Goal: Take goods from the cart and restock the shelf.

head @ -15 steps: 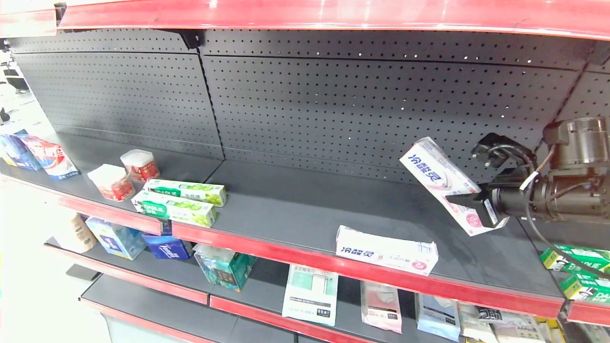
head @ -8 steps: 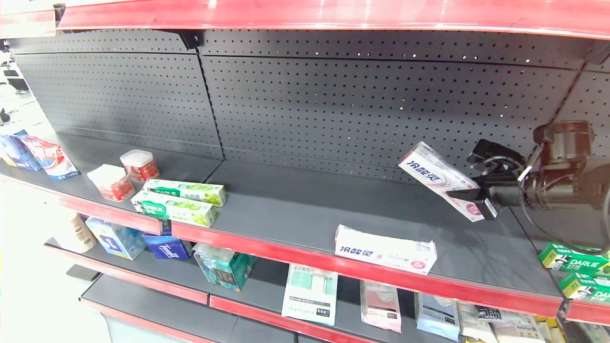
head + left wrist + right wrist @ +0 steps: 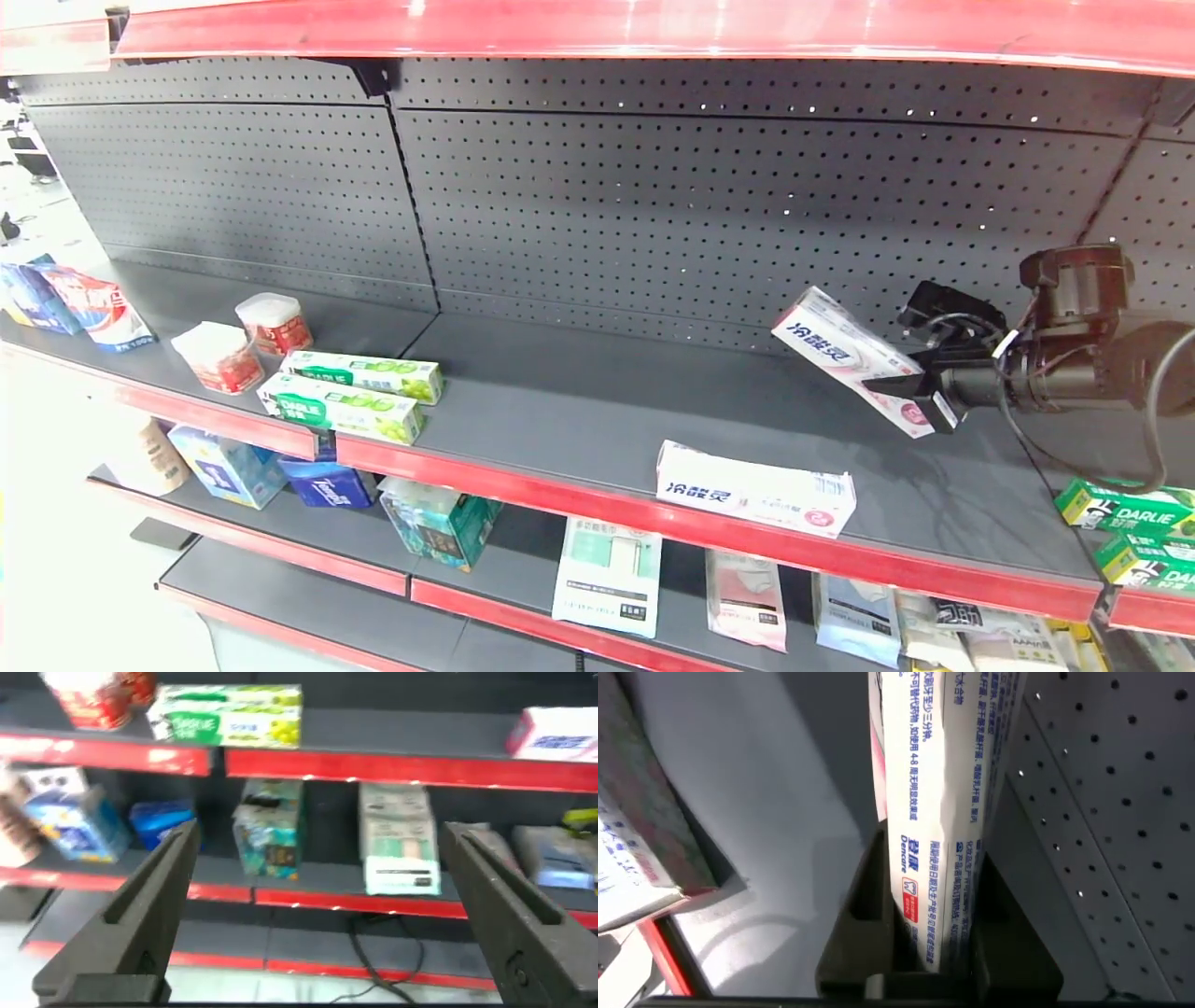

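Over the right end of the shelf [image 3: 579,411], my right gripper [image 3: 913,399] clamps the pink toothpaste box [image 3: 845,353] by one end, tilted, clear of the surface. I'd level it, lower it behind the matching box [image 3: 754,488], then release. Lower down, my left gripper [image 3: 318,849] hangs spread, empty.

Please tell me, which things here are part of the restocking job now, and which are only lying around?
Job in hand: toothpaste box held in the right gripper; the shelf below it.
Lying about: matching box at the shelf edge; green boxes; red tubs; packets lower down.
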